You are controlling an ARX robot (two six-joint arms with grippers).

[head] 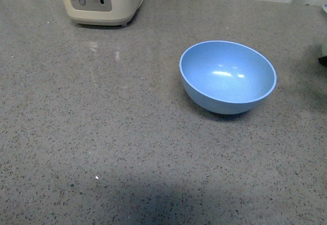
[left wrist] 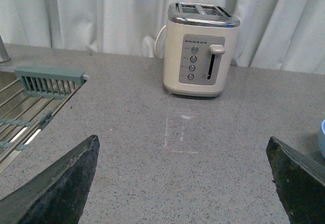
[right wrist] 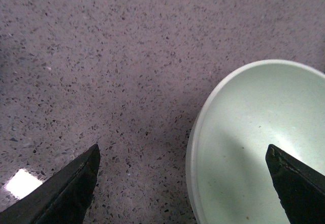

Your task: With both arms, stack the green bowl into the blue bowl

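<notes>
The blue bowl [head: 228,76] stands upright and empty on the grey speckled counter, right of the middle in the front view; a sliver of it [left wrist: 322,137] shows at the edge of the left wrist view. The green bowl [right wrist: 259,142] shows in the right wrist view, upright and empty, and a sliver of it at the right edge of the front view. My right gripper [right wrist: 183,155] is open above its rim, one finger [right wrist: 297,186] over the bowl's inside, the other [right wrist: 66,188] over the counter. My left gripper [left wrist: 183,148] is open and empty over bare counter. Only the dark tip of my right gripper shows in the front view, at the right edge.
A cream toaster [head: 102,0] stands at the back left of the counter and faces the left gripper [left wrist: 200,49]. A sink with a green rack [left wrist: 30,102] lies to the side in the left wrist view. White curtains hang behind the counter.
</notes>
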